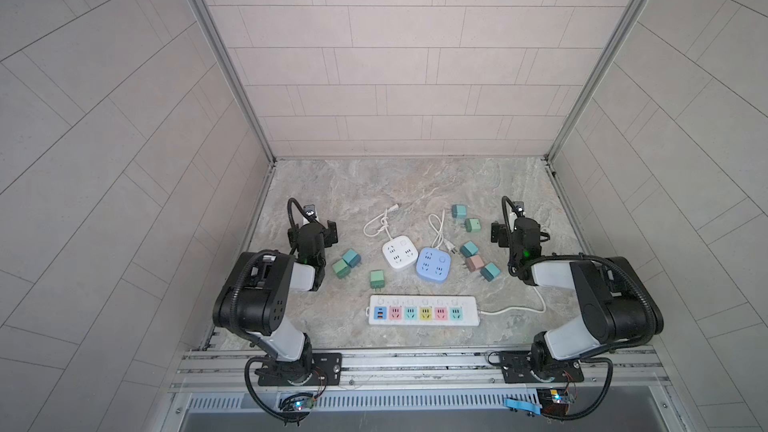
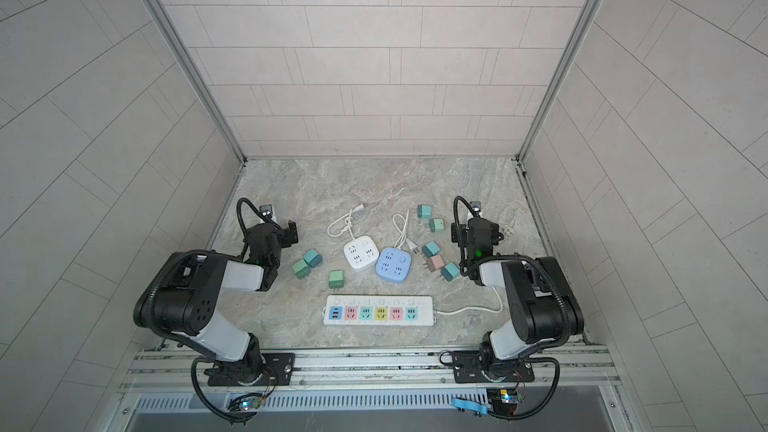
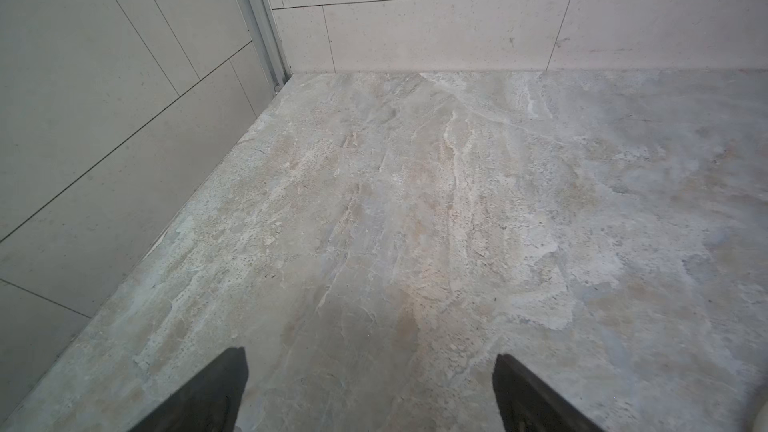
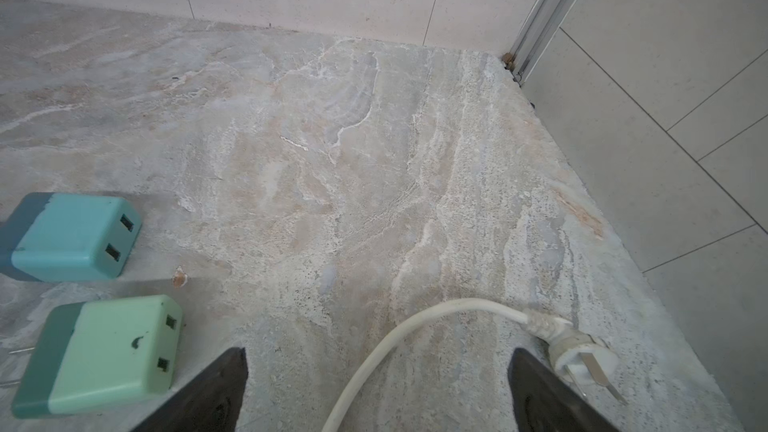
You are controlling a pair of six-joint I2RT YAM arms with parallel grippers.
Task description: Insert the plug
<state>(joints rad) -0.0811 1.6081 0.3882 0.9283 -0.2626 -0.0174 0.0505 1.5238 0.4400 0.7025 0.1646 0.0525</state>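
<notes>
We see the left gripper (image 3: pixel 368 357) over a bare stretch of the grey-beige marbled tabletop (image 3: pixel 415 201) close to the left wall, its two black fingers spread wide with nothing between them. The right gripper (image 4: pixel 378 353) is spread just as wide and holds nothing. In its wrist view a white cord (image 4: pixel 457 307) lies on the tabletop between the fingers and ends in a white three-pin plug (image 4: pixel 582 357), lying flat just beside one finger. In both top views that cord runs back to a long white power strip with a row of coloured sockets (image 1: pixel 423 310), lying near the front edge between the two arms. Behind it sit a white square socket cube (image 1: pixel 400 256) and a light-blue square socket cube (image 1: pixel 434 265), side by side. Small boxy plug adapters lie loose on the tabletop. A teal-and-green pair (image 1: pixel 346 263) touch each other near the left arm, and a single green adapter (image 1: pixel 377 279) lies just behind the strip. By the right arm are a far teal adapter (image 1: pixel 459 211), a green adapter with a dark mark (image 1: pixel 473 225), and a teal, pink and teal cluster (image 1: pixel 474 262).
</notes>
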